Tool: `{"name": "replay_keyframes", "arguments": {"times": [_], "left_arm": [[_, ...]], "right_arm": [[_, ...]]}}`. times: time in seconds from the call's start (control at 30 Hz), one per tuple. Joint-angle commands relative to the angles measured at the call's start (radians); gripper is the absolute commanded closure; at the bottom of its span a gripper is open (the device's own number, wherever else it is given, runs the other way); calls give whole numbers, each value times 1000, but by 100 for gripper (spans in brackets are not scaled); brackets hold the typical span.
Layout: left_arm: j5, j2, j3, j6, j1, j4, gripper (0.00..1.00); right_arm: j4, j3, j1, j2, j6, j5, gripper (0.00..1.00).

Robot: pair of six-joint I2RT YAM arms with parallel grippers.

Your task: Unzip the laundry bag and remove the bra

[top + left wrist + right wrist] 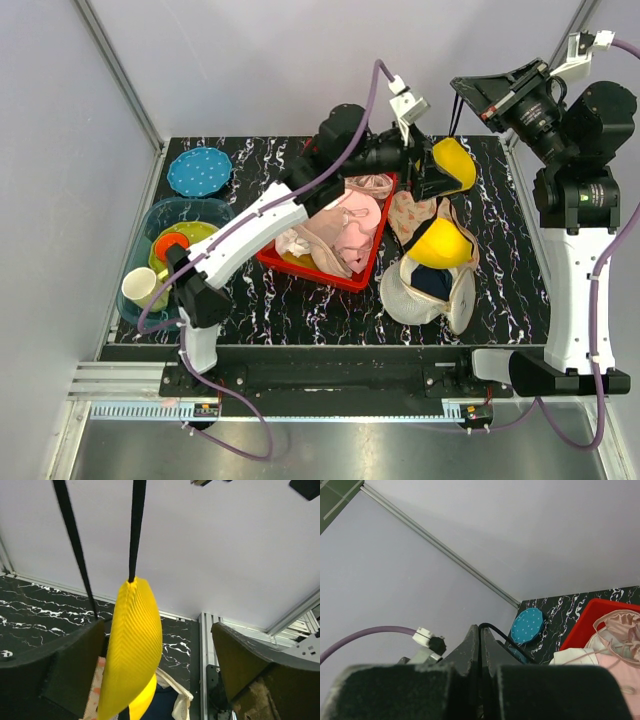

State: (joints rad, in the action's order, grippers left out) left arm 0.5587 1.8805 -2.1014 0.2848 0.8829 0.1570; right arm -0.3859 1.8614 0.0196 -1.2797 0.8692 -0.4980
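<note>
The bra hangs by black straps: one yellow cup (pixel 453 165) is up in the air, the other yellow cup (pixel 440 243) lies over the open cream mesh laundry bag (pixel 405 295), with navy fabric (pixel 432 283) still inside it. My right gripper (pixel 466 92) is raised high and shut on a black strap (pixel 492 628). My left gripper (pixel 425 172) is open around the hanging yellow cup (pixel 132 650), which is close to the left finger (pixel 60 670). The bag's rim (pixel 182 700) shows below in the left wrist view.
A red tray (pixel 320 279) holds pink and white garments, left of the bag. A peach pad with triangles (pixel 408 215) lies behind the bag. A teal dotted plate (pixel 199 171), a blue tub (pixel 160 215) and a white cup (pixel 140 286) are at the left.
</note>
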Motion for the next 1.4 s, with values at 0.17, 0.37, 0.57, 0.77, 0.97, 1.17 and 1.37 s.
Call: {"name": "replay_keyframes", "arguments": {"times": [0.17,0.37,0.57,0.77,0.97,1.17,1.37], "left_arm": [[-85,31,-97,27,24,-28,100],[-45,-73,21,167,-24,-207,100],[-28,-129,-17,228,-81,-218,100],[-37,-172,-80,228,-157,-205,100],[-77,-187,-190,194,-212,-162,100],[-95,-195,-246,182,-251,-168,100],[-123,-215,-174,238,-344,-152,100]], "right_arm": [[27,-2,6,40,-22,1,100],[-40,-34,6,97,-82,68,19],[-140,-51,5,207,-176,185,9],[-218,-67,6,299,-233,249,5],[-289,-80,6,339,-277,303,5],[-317,-133,6,353,-286,317,5],[-327,-180,6,358,-283,308,4]]}}
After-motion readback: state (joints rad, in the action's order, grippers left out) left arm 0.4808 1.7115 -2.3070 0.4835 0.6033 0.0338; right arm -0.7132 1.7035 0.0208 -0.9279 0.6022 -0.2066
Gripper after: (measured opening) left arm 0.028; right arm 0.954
